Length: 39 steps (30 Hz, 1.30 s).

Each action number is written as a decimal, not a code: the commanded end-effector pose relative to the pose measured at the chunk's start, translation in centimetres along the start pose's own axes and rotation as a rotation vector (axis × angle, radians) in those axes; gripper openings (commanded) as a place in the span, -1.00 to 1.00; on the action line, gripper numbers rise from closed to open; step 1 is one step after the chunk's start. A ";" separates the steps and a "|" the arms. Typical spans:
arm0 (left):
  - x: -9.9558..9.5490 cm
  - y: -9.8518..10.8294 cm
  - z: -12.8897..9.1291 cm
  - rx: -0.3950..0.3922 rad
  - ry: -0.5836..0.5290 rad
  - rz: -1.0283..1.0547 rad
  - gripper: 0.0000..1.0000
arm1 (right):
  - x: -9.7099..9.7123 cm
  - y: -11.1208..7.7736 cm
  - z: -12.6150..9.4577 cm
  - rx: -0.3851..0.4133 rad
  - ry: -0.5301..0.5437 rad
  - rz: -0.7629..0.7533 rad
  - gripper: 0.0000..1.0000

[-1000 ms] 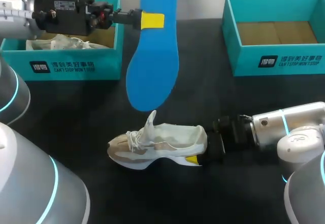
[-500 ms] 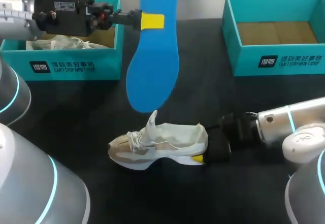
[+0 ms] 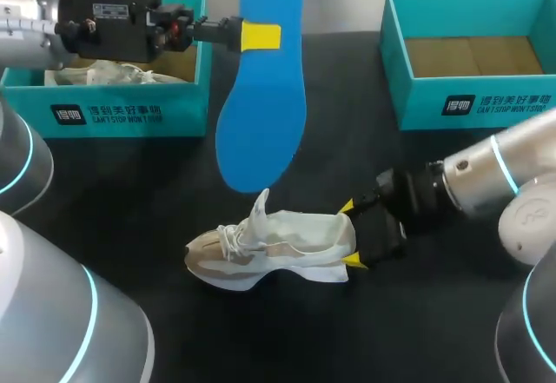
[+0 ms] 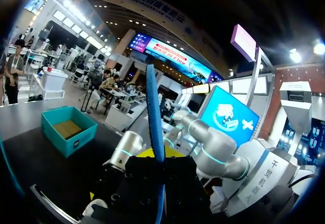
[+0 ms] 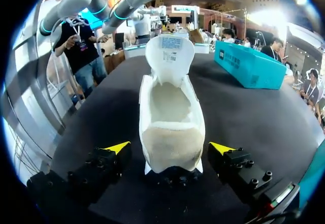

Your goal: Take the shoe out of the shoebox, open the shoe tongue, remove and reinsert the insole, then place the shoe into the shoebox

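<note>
From overhead, your left tool [image 3: 261,34] is clamped on the blue insole [image 3: 259,131], which hangs below it; the shoe [image 3: 261,248] lies on the bench [image 3: 347,157]. At your left wrist, the insole stands edge-on between the fingers. At your right wrist, the right tool [image 5: 171,148] is spread, with the shoe's heel between its fingers, untouched.

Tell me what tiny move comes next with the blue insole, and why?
Probably lower the flat blue foam insole toe-first toward the white and beige sneaker. The left end effector holds it hanging in the air, the sneaker's tongue stands up over an empty inside, and the right end effector sits open around the heel.
</note>
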<state>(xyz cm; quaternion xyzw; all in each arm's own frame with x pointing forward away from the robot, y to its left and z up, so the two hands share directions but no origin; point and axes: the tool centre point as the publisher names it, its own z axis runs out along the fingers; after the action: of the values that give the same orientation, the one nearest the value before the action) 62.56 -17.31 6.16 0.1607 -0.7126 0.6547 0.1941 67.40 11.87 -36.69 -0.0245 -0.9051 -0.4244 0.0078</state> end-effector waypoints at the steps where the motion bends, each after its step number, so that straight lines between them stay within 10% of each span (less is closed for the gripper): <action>1: -0.1 -0.1 0.1 -0.004 0.000 0.000 -1.00 | 0.4 1.2 -1.3 0.372 0.014 0.016 1.00; 19: -0.1 -0.1 0.1 -0.004 0.000 0.000 -1.00 | 1.3 3.7 -3.0 0.766 0.056 0.133 1.00; 39: -0.1 -0.1 0.1 -0.004 0.000 0.000 -1.00 | 1.6 3.7 -2.4 0.893 0.000 0.138 1.00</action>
<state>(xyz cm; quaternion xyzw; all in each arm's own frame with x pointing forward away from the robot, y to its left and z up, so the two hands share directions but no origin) 62.57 -17.32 6.16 0.1606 -0.7126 0.6547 0.1942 66.08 11.78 -32.08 -0.0834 -0.9922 -0.0842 0.0392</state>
